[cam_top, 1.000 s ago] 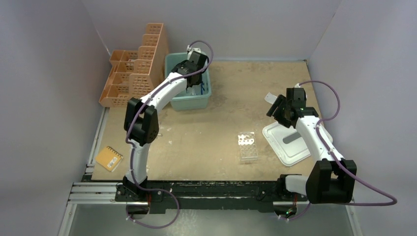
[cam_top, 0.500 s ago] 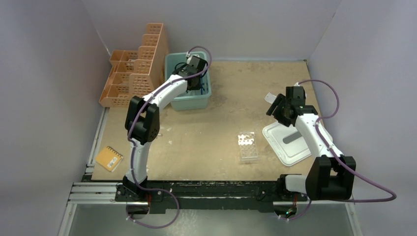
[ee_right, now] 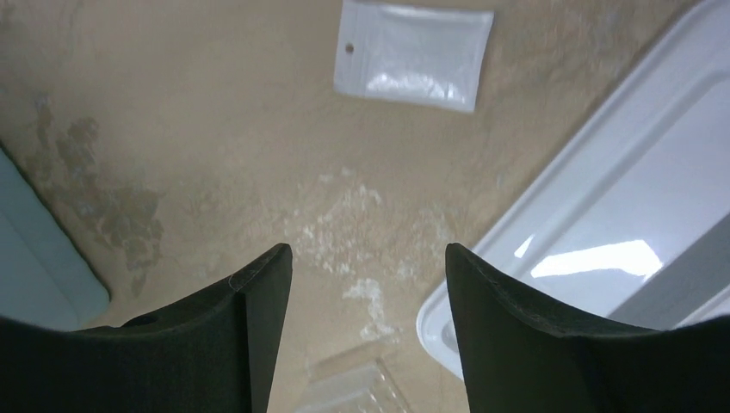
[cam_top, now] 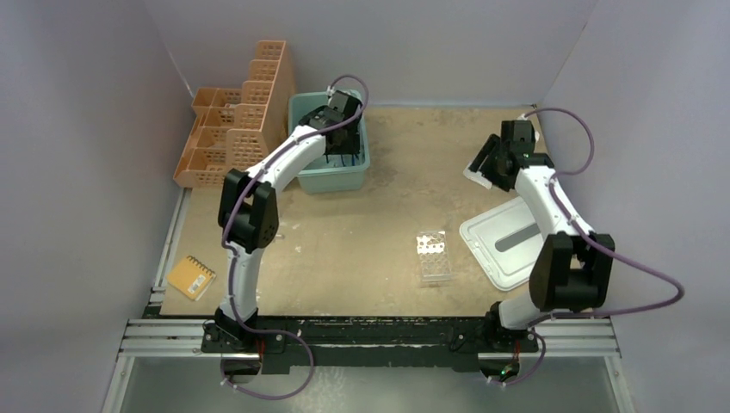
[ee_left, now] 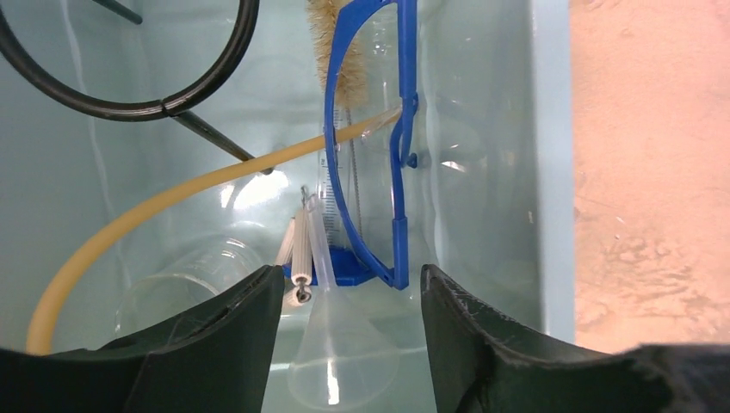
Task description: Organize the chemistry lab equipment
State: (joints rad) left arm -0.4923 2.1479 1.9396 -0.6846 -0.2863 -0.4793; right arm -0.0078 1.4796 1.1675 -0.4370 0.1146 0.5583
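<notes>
Left end effector [ee_left: 349, 292] now spread over the teal bin [ee_left: 551, 172]; a second ago it was nearly pressed together. Nothing sits between its fingers. We judge a piece was just released: a clear funnel [ee_left: 337, 353] lies directly beneath, beside the blue-framed goggles [ee_left: 400, 129], amber hose [ee_left: 155, 202] and black wire ring [ee_left: 172, 103].

Right end effector [ee_right: 368, 267], spread and empty, has swung toward the far edge and hangs above a small clear bag [ee_right: 415, 56] on the tabletop [ee_right: 215, 129], likely the next pick. Clear tube rack [cam_top: 433, 256] stands alone mid-tabletop.

Room: bin wall close beside one left finger. White tray [ee_right: 603, 215] rim near the bag. Open tabletop between the arms.
</notes>
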